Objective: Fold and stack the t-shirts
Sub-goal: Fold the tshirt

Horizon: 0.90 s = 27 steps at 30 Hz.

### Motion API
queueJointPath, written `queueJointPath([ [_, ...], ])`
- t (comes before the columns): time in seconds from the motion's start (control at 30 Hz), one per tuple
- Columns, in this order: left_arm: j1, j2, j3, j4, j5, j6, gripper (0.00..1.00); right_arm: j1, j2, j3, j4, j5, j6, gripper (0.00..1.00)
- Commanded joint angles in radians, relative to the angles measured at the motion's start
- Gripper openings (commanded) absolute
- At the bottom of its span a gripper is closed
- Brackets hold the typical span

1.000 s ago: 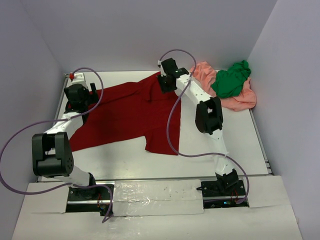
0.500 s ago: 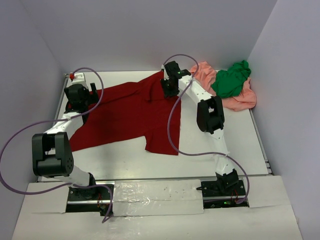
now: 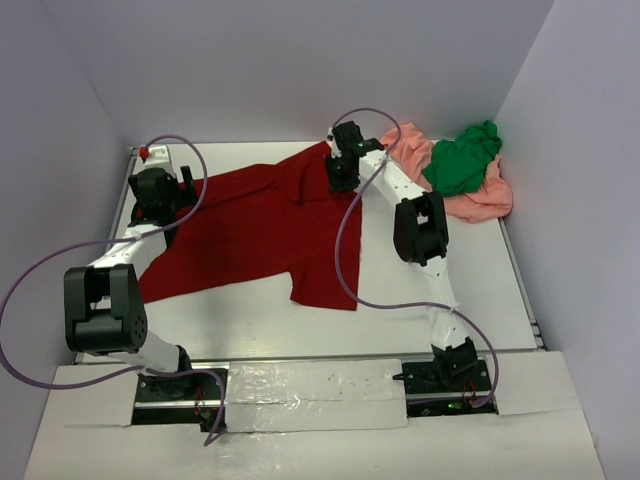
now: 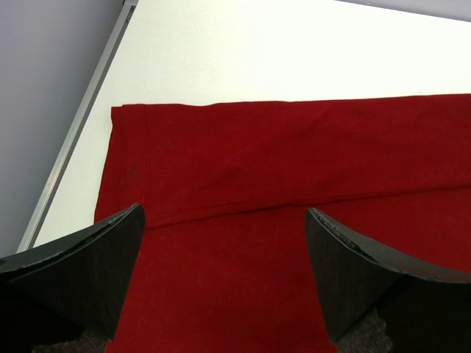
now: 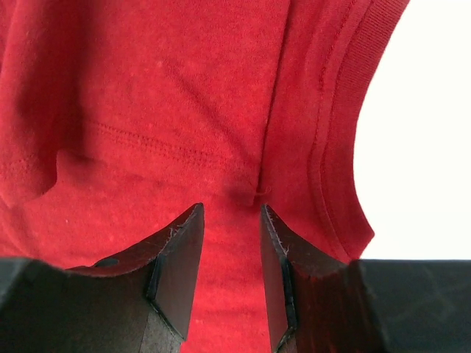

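Observation:
The dark red t-shirt [image 3: 250, 225] lies spread across the table, one part folded down toward the front. My right gripper [image 3: 338, 168] is at its far corner by the collar. In the right wrist view its jaws [image 5: 229, 207] stand narrow, with the red cloth [image 5: 162, 110] lying below them. My left gripper [image 3: 178, 183] hovers wide open over the shirt's left end [image 4: 294, 162], with the hem edge just ahead of its fingertips [image 4: 224, 209]. The bright green t-shirt [image 3: 462, 160] lies crumpled on the salmon-pink t-shirt [image 3: 482, 203] at the back right.
White table [image 3: 260, 320] with raised metal edges on the left [image 4: 73, 140] and the right [image 3: 522, 280]. Grey walls enclose the back and sides. Purple cables loop from both arms over the table.
The right gripper has lowered a little at the shirt's far corner and its jaws have narrowed over the cloth. The left arm has not moved.

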Motion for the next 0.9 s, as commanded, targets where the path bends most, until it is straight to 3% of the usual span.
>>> queueJointPath([
  [0.0, -0.008, -0.015, 0.012, 0.036, 0.002, 0.005, 0.99, -0.014, 0.031, 0.049, 0.037, -0.026, 0.043, 0.44],
  [0.1, -0.009, -0.011, 0.015, 0.035, 0.006, 0.005, 0.99, -0.021, 0.064, 0.103, 0.008, -0.065, 0.06, 0.43],
  [0.37, -0.012, -0.007, 0.017, 0.039, 0.009, 0.008, 0.99, -0.033, 0.061, 0.06, 0.025, -0.106, 0.086, 0.41],
  [0.47, -0.014, -0.003, 0.015, 0.042, 0.009, 0.008, 0.99, -0.037, 0.057, 0.055, 0.025, -0.112, 0.089, 0.34],
  [0.53, -0.014, -0.003, 0.015, 0.044, 0.01, 0.01, 0.99, -0.038, 0.057, 0.055, 0.025, -0.12, 0.088, 0.22],
  [0.77, -0.014, -0.012, 0.012, 0.041, 0.015, 0.007, 0.99, -0.038, 0.043, 0.026, 0.031, -0.137, 0.081, 0.0],
  [0.87, -0.014, -0.014, 0.011, 0.042, 0.016, 0.005, 0.99, -0.038, 0.035, 0.026, 0.03, -0.125, 0.069, 0.0],
])
